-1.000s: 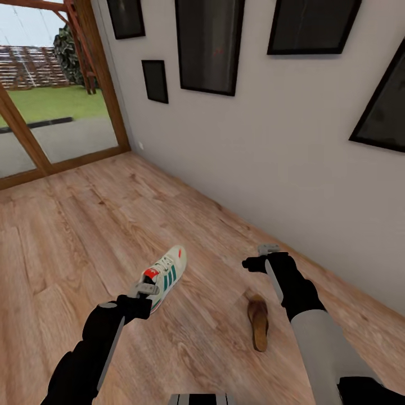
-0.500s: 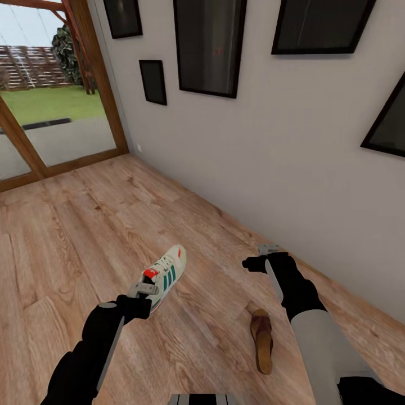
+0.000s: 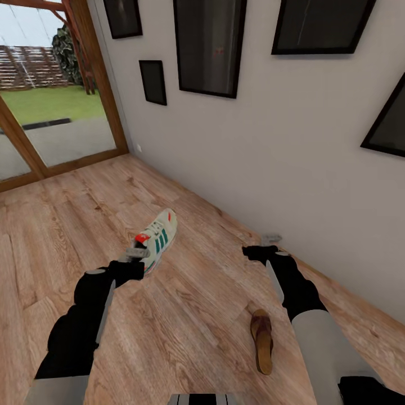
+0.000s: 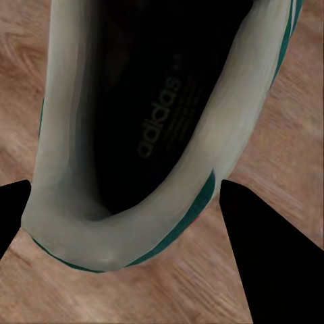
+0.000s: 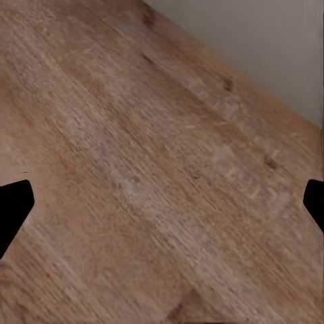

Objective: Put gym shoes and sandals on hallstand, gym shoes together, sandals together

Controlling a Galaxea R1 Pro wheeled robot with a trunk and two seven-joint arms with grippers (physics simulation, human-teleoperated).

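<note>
A cream gym shoe [image 3: 160, 235] with green stripes hangs above the corridor floor [image 3: 62, 236], heel toward me. My left gripper [image 3: 135, 254] is shut on its heel collar. In the left wrist view the shoe's dark opening [image 4: 135, 135] sits between the two black fingertips [image 4: 260, 256]. One brown sandal [image 3: 262, 340] lies on the planks beside my right forearm. Farther forward my right gripper [image 3: 271, 241] is open over bare planks [image 5: 155, 169] close to the wall. The hallstand is out of view.
A grey wall [image 3: 281, 152] with several dark picture frames [image 3: 208, 45] runs along the right. A wood-framed glass door [image 3: 50, 112] onto a lawn closes the far left. Open plank floor lies ahead and to the left.
My left arm has risen and reached forward, carrying the gym shoe up off the floor. The right gripper shifted slightly forward. The sandal stayed put.
</note>
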